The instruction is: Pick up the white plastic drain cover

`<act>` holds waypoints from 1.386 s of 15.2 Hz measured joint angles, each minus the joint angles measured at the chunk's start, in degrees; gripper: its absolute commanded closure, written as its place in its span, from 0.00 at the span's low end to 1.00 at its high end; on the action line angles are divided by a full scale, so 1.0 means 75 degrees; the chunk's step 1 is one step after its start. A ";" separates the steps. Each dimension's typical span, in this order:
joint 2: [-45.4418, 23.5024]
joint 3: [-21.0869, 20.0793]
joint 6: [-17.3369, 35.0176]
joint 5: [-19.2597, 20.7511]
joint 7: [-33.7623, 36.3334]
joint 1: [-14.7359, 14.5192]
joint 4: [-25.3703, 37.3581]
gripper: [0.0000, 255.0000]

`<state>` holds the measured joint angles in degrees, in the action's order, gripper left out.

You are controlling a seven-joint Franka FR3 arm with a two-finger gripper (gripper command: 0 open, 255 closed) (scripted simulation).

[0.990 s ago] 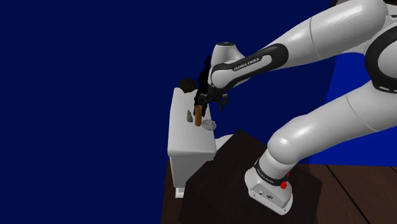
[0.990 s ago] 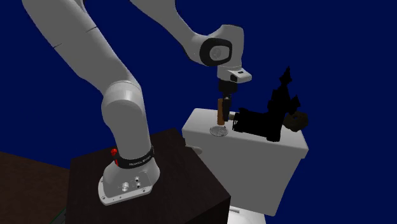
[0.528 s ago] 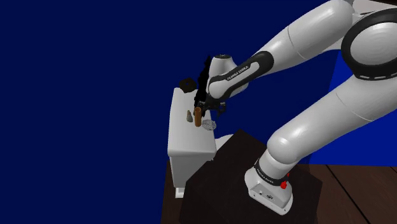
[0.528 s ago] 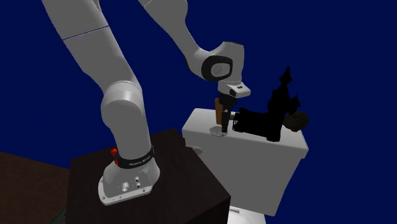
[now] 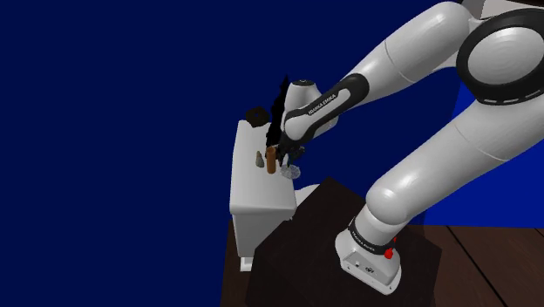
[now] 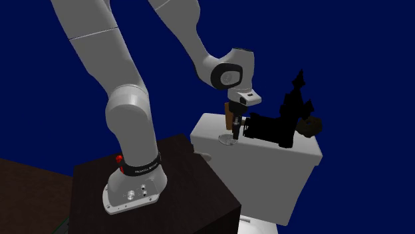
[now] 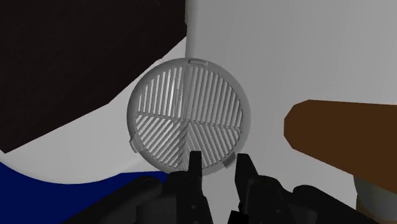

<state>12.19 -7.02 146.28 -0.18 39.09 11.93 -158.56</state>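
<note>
The round, slatted drain cover lies flat at the very edge of the toilet tank lid, on the side nearest the dark stand, and seems to overhang that edge a little. The hand hangs low over it, released, its fingers apart at the cover's rim. A brown cylinder stands just beside, crowding one side. A bulky black object takes up the lid beyond. The forearm reads "FRANKA EMIKA".
</note>
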 measured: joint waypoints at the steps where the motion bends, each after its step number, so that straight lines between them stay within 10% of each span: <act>1: -0.0014 -0.0002 -0.0005 0.0002 -0.0001 0.0000 0.0031 1.00; 21: 0.1389 0.0120 -0.1910 -0.0150 -0.0178 -0.0054 0.0427 1.00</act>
<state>22.60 -6.12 131.95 -1.30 37.75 11.52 -155.36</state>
